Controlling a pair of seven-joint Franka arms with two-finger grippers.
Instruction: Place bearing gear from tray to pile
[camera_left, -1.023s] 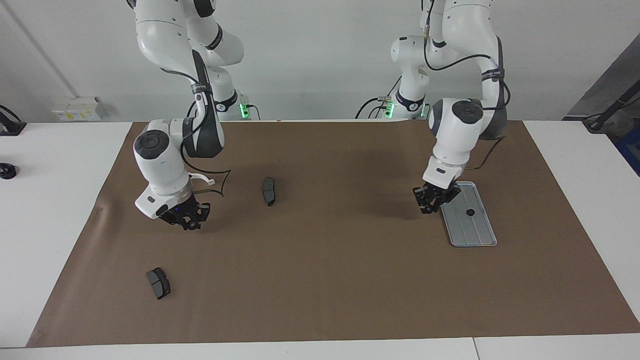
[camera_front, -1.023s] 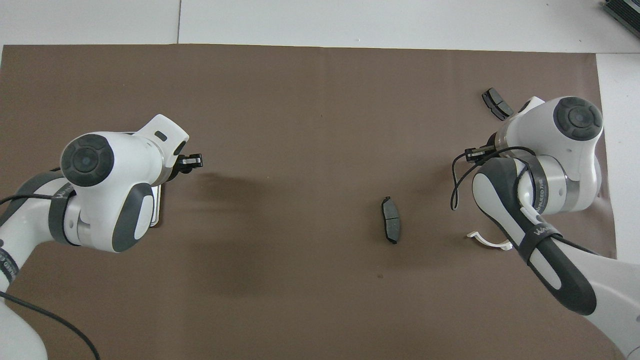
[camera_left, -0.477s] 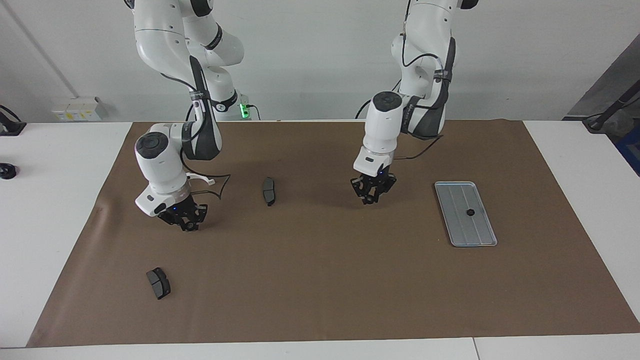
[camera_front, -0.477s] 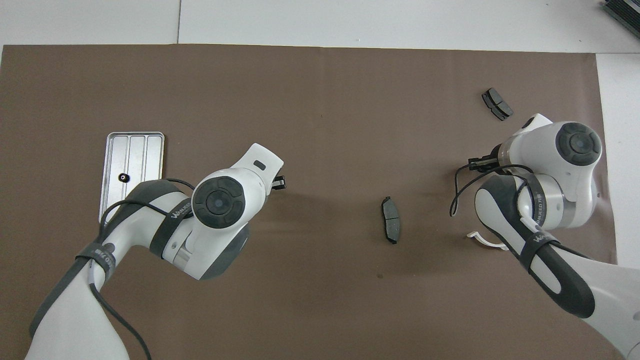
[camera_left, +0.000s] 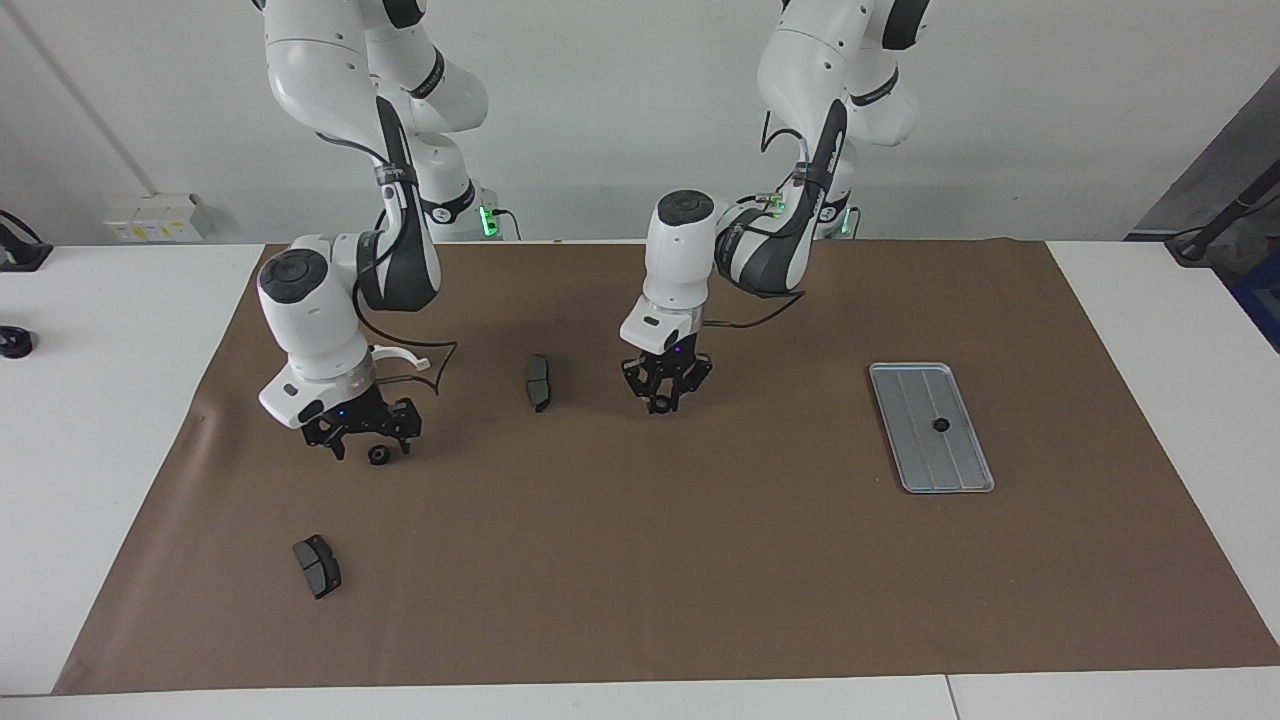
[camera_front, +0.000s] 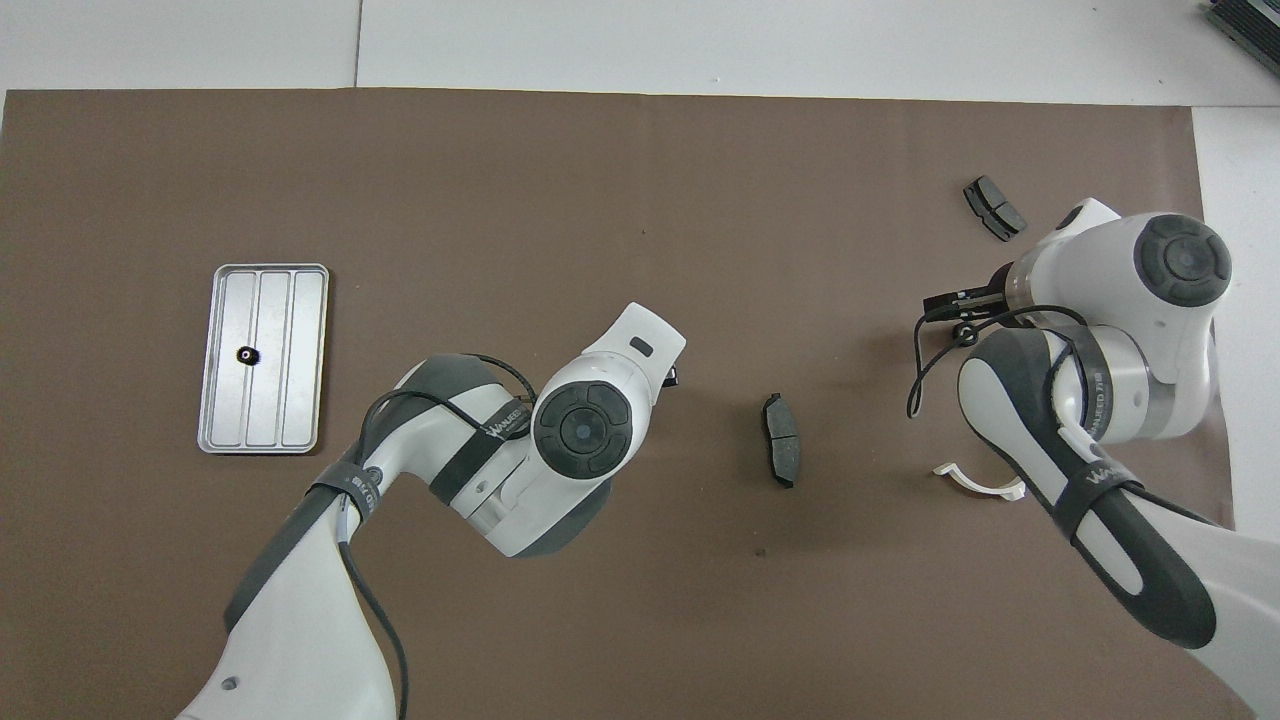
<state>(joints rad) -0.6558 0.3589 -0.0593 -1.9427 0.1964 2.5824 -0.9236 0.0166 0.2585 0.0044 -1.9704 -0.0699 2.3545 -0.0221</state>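
I see the brown paper mat (camera_left: 640, 560) covering most of the surface, and on it the tray (camera_left: 955, 470), well apart from both grippers. It holds one small black bearing gear (camera_left: 940, 424) near its middle. My left gripper (camera_left: 664, 396) hangs over bare mat beside a brake pad (camera_left: 538, 382); I cannot tell how its jaws stand. My right gripper (camera_left: 362, 437) has its jaws apart, and a second small black round gear (camera_left: 378, 456) lies on the mat just below them.
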